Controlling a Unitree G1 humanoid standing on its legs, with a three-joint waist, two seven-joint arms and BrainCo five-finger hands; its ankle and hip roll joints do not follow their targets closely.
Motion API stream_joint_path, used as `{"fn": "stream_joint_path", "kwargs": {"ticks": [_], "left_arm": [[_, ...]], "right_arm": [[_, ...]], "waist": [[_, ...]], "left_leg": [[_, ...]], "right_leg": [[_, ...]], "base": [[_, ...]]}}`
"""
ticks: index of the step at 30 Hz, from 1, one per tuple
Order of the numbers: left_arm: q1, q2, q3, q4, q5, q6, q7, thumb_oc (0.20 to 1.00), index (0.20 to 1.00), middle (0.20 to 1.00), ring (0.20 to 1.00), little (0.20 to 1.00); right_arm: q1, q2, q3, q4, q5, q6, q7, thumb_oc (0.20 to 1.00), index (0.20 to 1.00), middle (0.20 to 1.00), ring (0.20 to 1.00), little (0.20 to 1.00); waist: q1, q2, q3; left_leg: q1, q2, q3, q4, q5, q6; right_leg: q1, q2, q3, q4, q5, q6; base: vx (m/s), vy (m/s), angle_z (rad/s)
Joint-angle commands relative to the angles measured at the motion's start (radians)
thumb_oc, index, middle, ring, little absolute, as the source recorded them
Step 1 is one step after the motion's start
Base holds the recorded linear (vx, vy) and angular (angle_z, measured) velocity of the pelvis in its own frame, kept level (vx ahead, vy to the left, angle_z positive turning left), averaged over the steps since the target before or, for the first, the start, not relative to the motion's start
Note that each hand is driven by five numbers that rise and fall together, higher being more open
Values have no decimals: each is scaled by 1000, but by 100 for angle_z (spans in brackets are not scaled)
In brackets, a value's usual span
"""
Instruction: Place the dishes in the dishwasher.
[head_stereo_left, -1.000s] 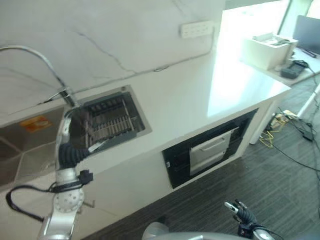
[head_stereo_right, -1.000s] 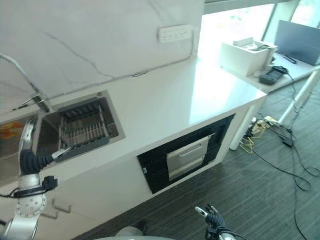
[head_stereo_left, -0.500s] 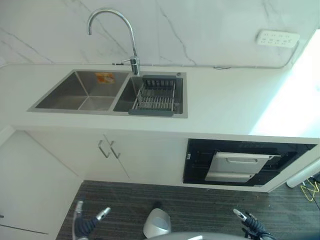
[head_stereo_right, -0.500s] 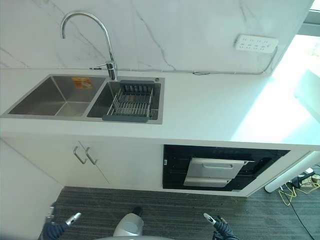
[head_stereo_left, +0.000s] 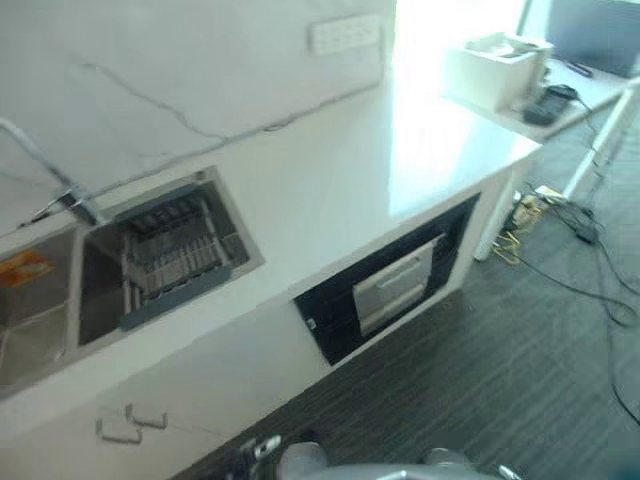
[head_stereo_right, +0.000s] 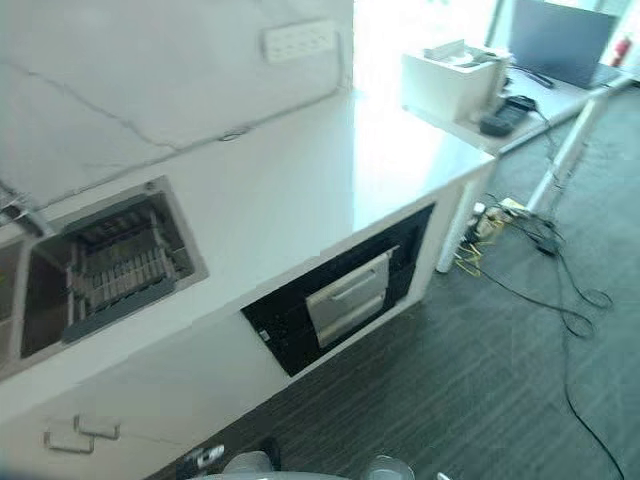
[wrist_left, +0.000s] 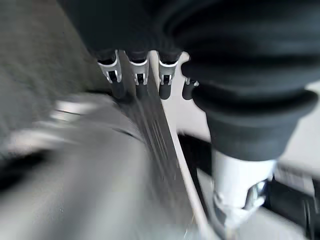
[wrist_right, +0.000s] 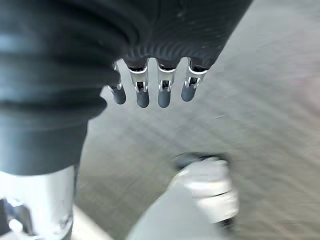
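Dishwasher (head_stereo_left: 398, 287) set into the dark panel under the white counter (head_stereo_left: 330, 190), silver door front facing the dark floor (head_stereo_left: 520, 350), long axis running along the counter's edge. No dishes in either hand. Up on the counter, a sink (head_stereo_left: 60, 300) with a wire dish rack (head_stereo_left: 175, 255) in its near basin, bars running across. Left hand (wrist_left: 137, 75) hanging low over the floor, fingers relaxed and empty. Right hand (wrist_right: 150, 85) likewise, fingers loosely straight, nothing held.

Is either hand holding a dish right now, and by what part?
No. The left hand and right hand both hang with relaxed fingers, holding nothing.
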Motion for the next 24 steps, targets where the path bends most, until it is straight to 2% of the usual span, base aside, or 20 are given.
{"fn": "stream_joint_path", "kwargs": {"ticks": [1,4,6,9,18,24], "left_arm": [[46,20,-49,12,83,68,-37,1000,1000,1000,1000,1000],[8,20,-96,34,127,100,-47,1000,1000,1000,1000,1000],[-8,19,-109,38,120,135,-66,1000,1000,1000,1000,1000],[-19,10,-132,39,100,146,-74,1000,1000,1000,1000,1000],[-14,-18,-152,34,42,149,-50,1000,1000,1000,1000,1000],[17,-35,-129,54,24,99,-45,1000,1000,1000,1000,1000]], "right_arm": [[-95,21,-18,41,-55,60,77,1000,1000,1000,1000,1000],[-93,31,-1,67,-53,117,98,1000,1000,1000,1000,1000],[-90,37,3,78,-65,135,99,1000,1000,1000,1000,1000],[-90,46,16,88,-81,151,87,1000,1000,1000,1000,1000],[-105,66,37,68,-18,95,48,1000,1000,1000,1000,1000],[-112,75,61,77,-56,65,52,1000,1000,1000,1000,1000]], "waist": [[39,-13,-22],[10,-14,-37],[-4,-14,-42],[-19,-13,-45],[-19,-12,-51],[8,-15,-58]], "left_leg": [[-79,9,-25,16,21,-25],[-60,8,0,-13,7,-16],[-46,5,10,-30,1,-12],[-29,0,21,-49,-9,-6],[-15,-3,38,-64,-19,1],[-3,-9,40,-70,-24,3]], "right_leg": [[60,-30,-30,-57,46,31],[35,-41,-14,-89,74,52],[22,-45,0,-103,86,62],[8,-51,16,-125,103,71],[4,-58,5,-144,117,74],[23,-68,-33,-160,124,73]], "base": [[22,48,-51],[28,28,-40],[9,27,-32],[-1,30,-23],[-4,2,-6],[2,11,0]]}}
